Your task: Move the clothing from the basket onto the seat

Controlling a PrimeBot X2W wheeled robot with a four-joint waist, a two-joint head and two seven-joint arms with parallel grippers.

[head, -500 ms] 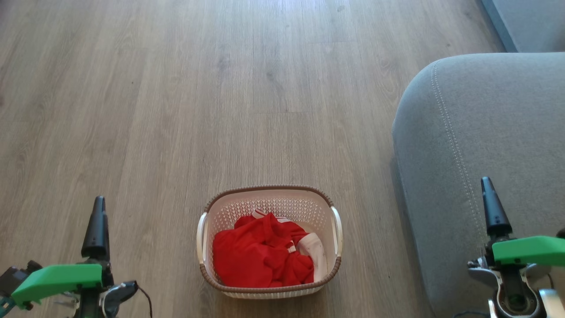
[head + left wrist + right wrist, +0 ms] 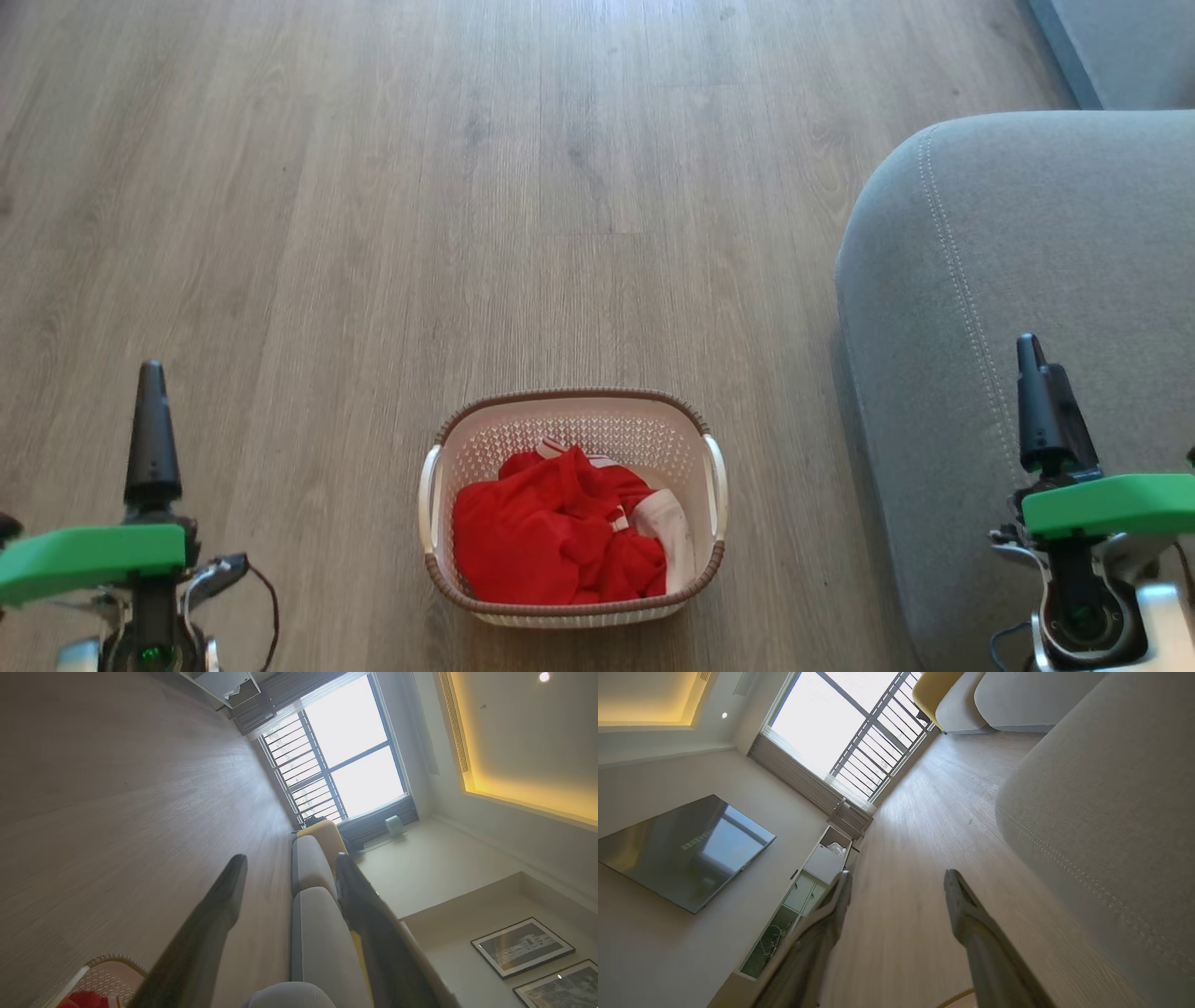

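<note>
A small cream perforated plastic basket point(image 2: 571, 399) with a brown woven-look rim and white side handles stands on the pale wood-plank floor point(image 2: 373, 233), near and central. The bright red fabric clothing point(image 2: 546, 546), crumpled and showing white trim on its right side, lies inside the basket. The large grey upholstered seat point(image 2: 1027, 261) with pale stitching rises at the right, apart from the basket. The left gripper point(image 2: 150, 373) hangs over bare floor at the near left, well clear of the basket, its fingers point(image 2: 219, 905) spread apart and empty. The right gripper point(image 2: 1031, 347) hovers above the seat's near edge, its fingers point(image 2: 971, 914) likewise parted around nothing.
</note>
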